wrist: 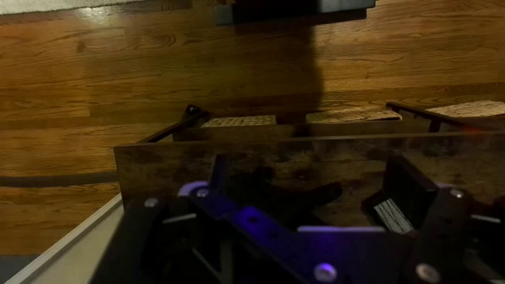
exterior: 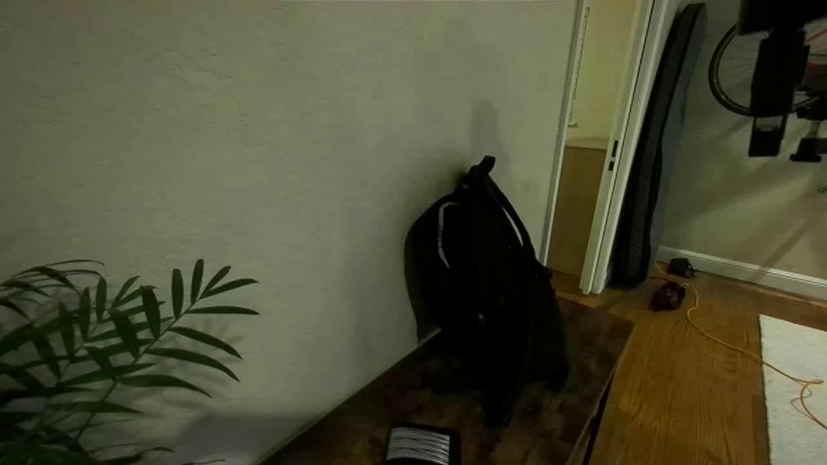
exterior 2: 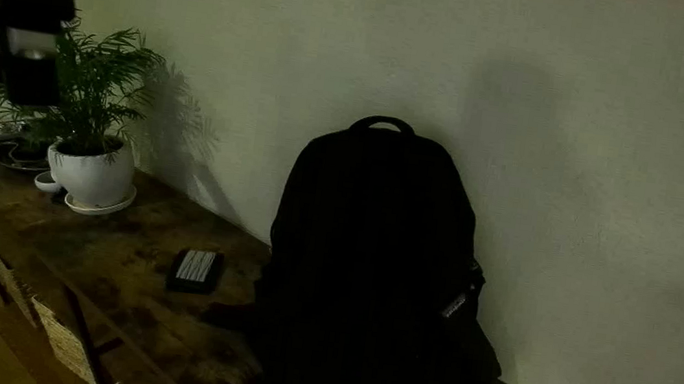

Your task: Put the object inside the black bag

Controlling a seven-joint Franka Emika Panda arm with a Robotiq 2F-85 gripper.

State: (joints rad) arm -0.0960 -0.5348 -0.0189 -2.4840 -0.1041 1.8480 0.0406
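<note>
Striped box point(exterior 2: 195, 270) lay near black bag point(exterior 2: 373, 254).
Gripper point(wrist: 308, 169) hung well apart from bag, jaws spread wide, nothing held.

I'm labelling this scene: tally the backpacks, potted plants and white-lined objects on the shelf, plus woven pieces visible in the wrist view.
Black backpack: 1
Potted plant: 1
White-lined dark object: 1
Woven pieces, wrist view: 3
Total: 6

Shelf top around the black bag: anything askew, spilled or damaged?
Nothing stands out: the black bag stands by the wall, the striped object lies flat and no spill shows. Dimness could hide small damage.
</note>
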